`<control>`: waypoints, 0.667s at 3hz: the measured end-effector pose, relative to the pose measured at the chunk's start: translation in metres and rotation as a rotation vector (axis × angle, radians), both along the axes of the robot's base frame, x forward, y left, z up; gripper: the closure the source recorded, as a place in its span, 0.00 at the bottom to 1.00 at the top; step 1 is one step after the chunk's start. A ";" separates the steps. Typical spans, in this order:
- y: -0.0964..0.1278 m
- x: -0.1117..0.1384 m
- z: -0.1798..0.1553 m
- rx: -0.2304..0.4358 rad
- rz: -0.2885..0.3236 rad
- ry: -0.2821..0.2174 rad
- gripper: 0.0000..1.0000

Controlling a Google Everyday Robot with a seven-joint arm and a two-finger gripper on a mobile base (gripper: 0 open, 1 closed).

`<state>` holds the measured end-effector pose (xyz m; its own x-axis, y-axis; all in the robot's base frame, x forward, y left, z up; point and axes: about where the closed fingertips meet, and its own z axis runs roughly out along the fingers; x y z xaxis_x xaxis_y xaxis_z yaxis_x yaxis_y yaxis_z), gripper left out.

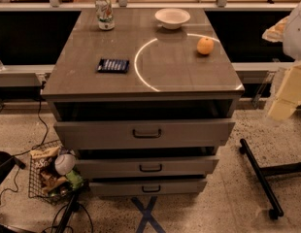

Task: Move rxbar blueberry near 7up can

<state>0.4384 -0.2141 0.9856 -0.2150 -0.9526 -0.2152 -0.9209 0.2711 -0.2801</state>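
The rxbar blueberry (pixel 113 65) is a flat dark blue wrapper lying on the left front part of the grey cabinet top (pixel 92 81). The 7up can (pixel 104 12) stands upright at the back left corner of the top, well behind the bar. My gripper (pixel 285 97) shows as a pale cream shape at the right edge of the view, beyond the cabinet's right side, far from both the bar and the can and holding nothing I can see.
A white bowl (pixel 172 18) sits at the back centre and an orange (pixel 205 45) at the right. The three drawers (pixel 145 132) below stand partly pulled out. A wire basket (pixel 51 171) of snacks lies on the floor at left, a black wheeled stand leg (pixel 259 174) at right.
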 end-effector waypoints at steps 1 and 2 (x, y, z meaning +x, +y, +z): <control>0.001 0.001 0.000 0.006 -0.001 -0.003 0.00; 0.010 0.014 -0.002 0.114 -0.008 -0.025 0.00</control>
